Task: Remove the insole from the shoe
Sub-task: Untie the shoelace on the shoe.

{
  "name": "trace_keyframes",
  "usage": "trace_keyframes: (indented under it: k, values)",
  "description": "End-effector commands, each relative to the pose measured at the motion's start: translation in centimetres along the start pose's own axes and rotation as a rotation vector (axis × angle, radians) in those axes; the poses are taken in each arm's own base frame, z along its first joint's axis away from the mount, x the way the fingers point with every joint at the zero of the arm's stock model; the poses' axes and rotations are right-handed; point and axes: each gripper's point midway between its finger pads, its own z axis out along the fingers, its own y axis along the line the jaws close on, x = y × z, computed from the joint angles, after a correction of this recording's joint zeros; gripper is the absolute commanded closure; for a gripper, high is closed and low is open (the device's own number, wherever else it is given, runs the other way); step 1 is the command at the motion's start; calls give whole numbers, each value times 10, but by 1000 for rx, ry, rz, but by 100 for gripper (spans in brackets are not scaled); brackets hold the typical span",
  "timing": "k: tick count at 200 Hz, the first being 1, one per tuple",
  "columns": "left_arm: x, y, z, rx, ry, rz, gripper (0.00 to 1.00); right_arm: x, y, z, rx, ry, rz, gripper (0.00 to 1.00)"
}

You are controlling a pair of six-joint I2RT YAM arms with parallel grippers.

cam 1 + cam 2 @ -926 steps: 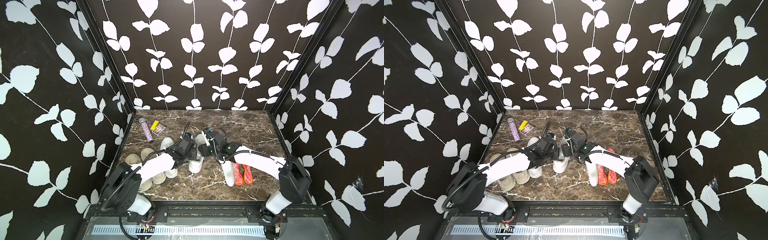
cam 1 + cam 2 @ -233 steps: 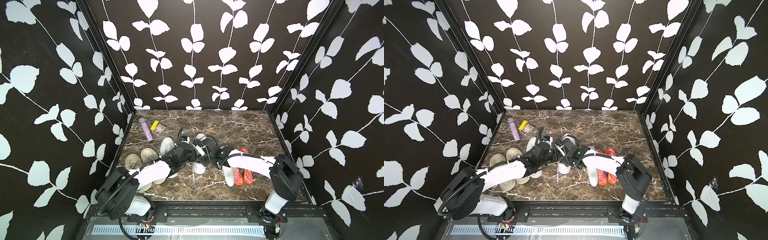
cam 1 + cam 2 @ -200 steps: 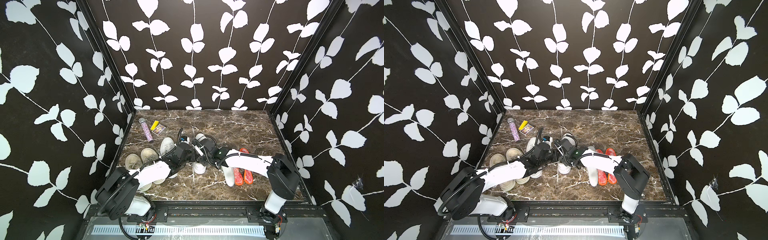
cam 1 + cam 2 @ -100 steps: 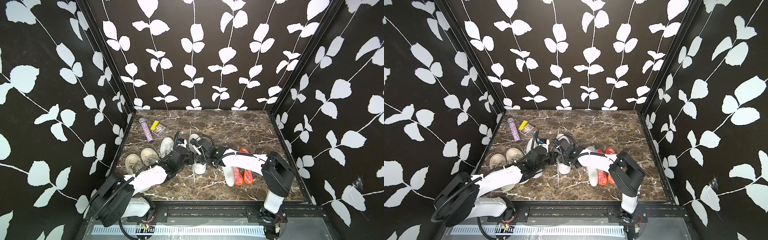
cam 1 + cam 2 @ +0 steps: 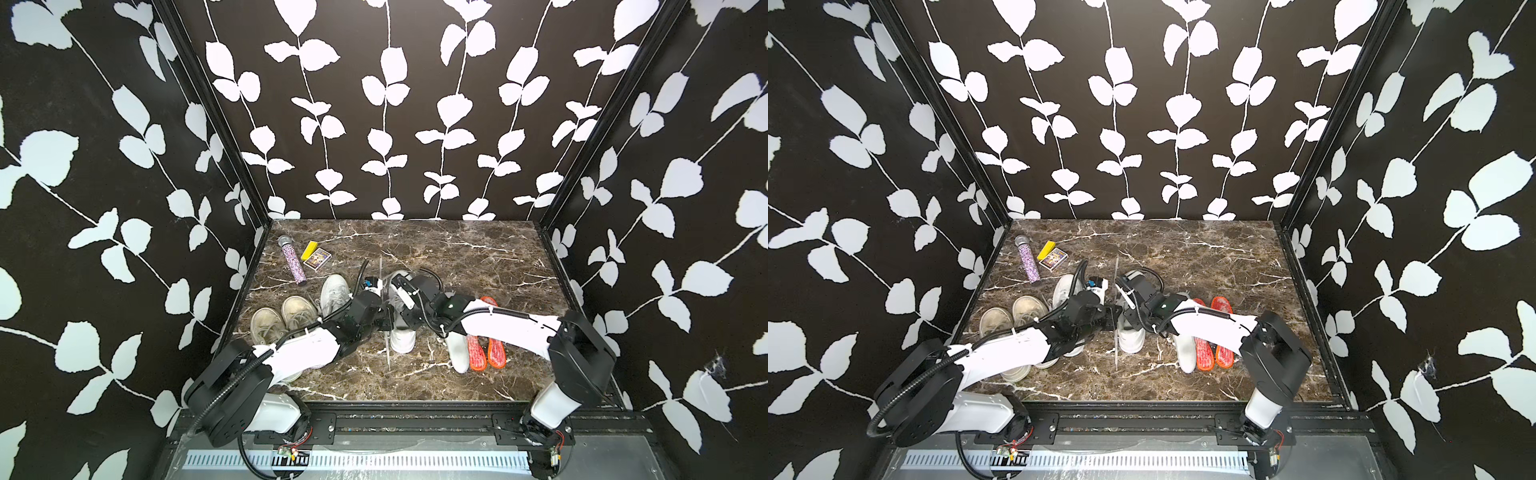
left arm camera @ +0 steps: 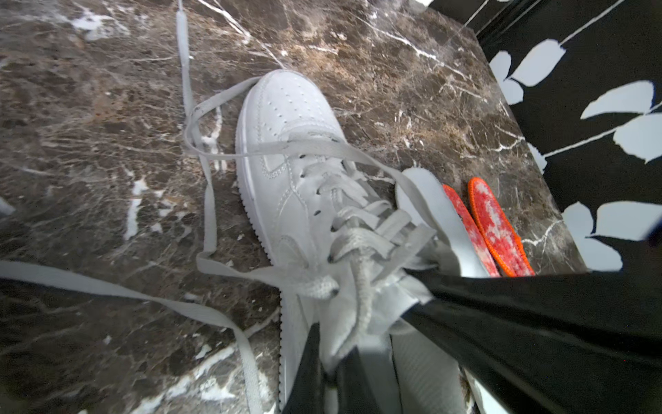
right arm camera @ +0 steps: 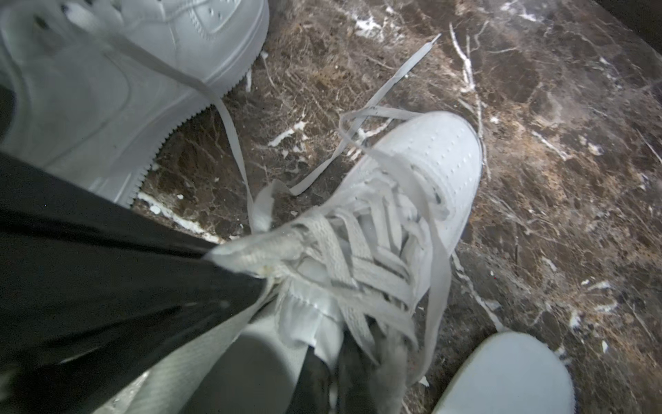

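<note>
A white lace-up shoe (image 5: 401, 337) (image 5: 1131, 338) stands in the middle of the marble floor with its toe toward the back and its laces loose. My left gripper (image 6: 334, 337) (image 5: 384, 315) is shut on one side wall of the shoe's (image 6: 283, 157) collar. From the opposite side, my right gripper (image 7: 332, 342) (image 5: 406, 321) pinches the collar of the shoe (image 7: 430, 161) beside the tongue, fingers shut. Grey ribbed fabric (image 6: 422, 369) (image 7: 200, 362) shows inside the opening. I cannot tell whether it is the insole.
A loose white insole (image 5: 457, 353) and two orange insoles (image 5: 476, 355) lie right of the shoe, under the right arm. A second white shoe (image 5: 334, 291) and a beige pair (image 5: 297, 311) sit on the left. A glitter tube (image 5: 293, 262) and a yellow box (image 5: 316, 255) lie at the back left.
My right gripper has closed onto the shoe's collar. The left gripper stays shut on the other side, and the shoe has shifted a little to the right.
</note>
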Motion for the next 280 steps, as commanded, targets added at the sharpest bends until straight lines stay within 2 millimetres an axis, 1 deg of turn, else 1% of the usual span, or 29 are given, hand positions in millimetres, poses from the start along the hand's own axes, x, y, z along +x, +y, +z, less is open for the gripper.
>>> trace_keyframes:
  k: [1, 21, 37, 72, 105, 123, 143, 176, 199, 216, 243, 280]
  values:
    - [-14, -25, 0, 58, -12, 68, 100, -29, -7, -26, -7, -108, 64, 100]
    - [-12, -28, 0, 32, 10, 155, 96, -35, -8, -35, -23, -136, 98, 100]
    - [-10, -27, -2, 19, 24, 218, 91, -38, -8, -40, -50, -154, 132, 100]
    - [-11, -29, -13, 21, 30, 365, 69, -35, -9, -40, -122, -133, 187, 100]
    - [-14, -31, -23, 27, 32, 543, 51, -36, 1, -43, -200, -123, 162, 100]
    - [-18, -34, -23, 31, 30, 623, 46, -36, 6, -44, -231, -115, 151, 100]
    - [-19, -38, -19, 39, 38, 684, 43, -38, 9, -46, -247, -118, 144, 100]
    - [-19, -46, -13, 79, 34, 726, 40, -38, 13, -48, -270, -117, 139, 100]
    - [-10, -54, -10, 142, 57, 748, 40, -37, 15, -48, -284, -114, 139, 100]
    - [-3, -62, -14, 206, 70, 765, 41, -36, 13, -48, -273, -114, 140, 100]
    - [6, -68, -19, 271, 79, 781, 42, -37, 14, -50, -278, -131, 142, 100]
    - [10, -71, -22, 308, 64, 793, 51, -41, 19, -50, -309, -158, 142, 100]
